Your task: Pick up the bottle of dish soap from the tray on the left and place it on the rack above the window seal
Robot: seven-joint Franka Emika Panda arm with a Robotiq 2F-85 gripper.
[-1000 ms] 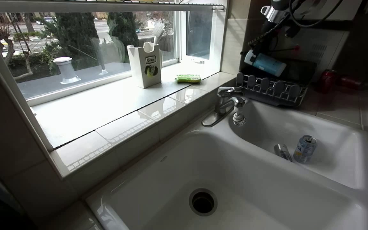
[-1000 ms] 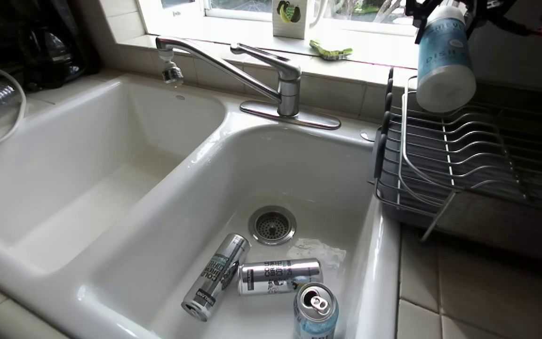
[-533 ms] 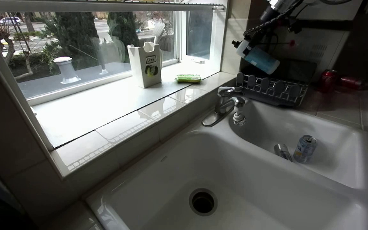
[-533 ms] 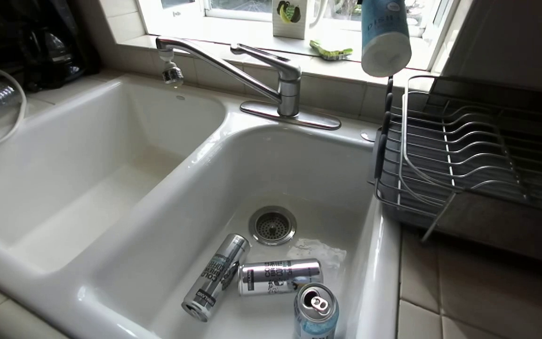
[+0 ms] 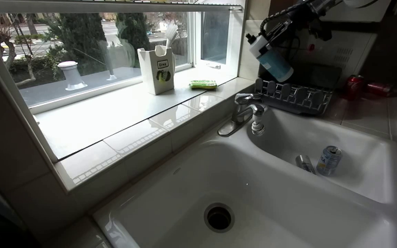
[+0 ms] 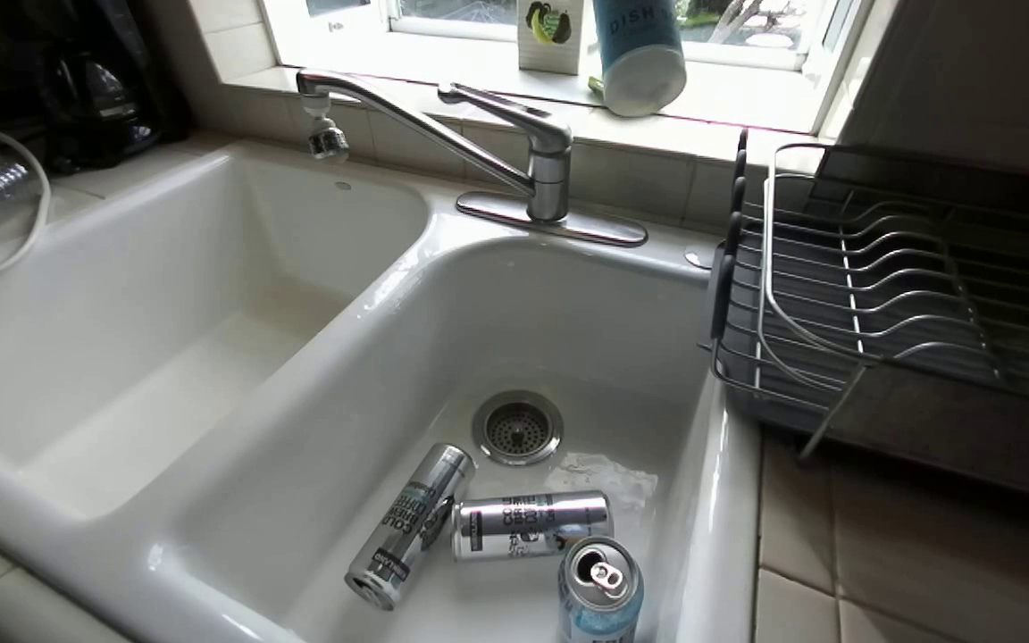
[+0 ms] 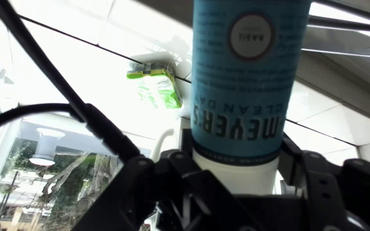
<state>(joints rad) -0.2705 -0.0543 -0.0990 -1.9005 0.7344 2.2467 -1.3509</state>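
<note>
Leaning upper right, exterior view: bottle of dish soap (image 5: 274,63), clamped by gripper (image 7: 237,150). Low lift could snag base on rack (image 5: 115,7), top left; tilted release could topple it.

Arm (image 5: 303,14) aslant from the upper right in an exterior view, fingers (image 7: 315,170) partway together, gripping.

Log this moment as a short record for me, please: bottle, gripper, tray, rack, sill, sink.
Soap bottle: held in the air, tilted, base lowest
Gripper: closed around the bottle's white upper end
Tray: next to the sink; bottle is off it
Rack: edge visible above the sill; bottle not on it yet
Sill: white pitcher, green packet
Sink: silver can and another silver can lying, blue can upright
</note>
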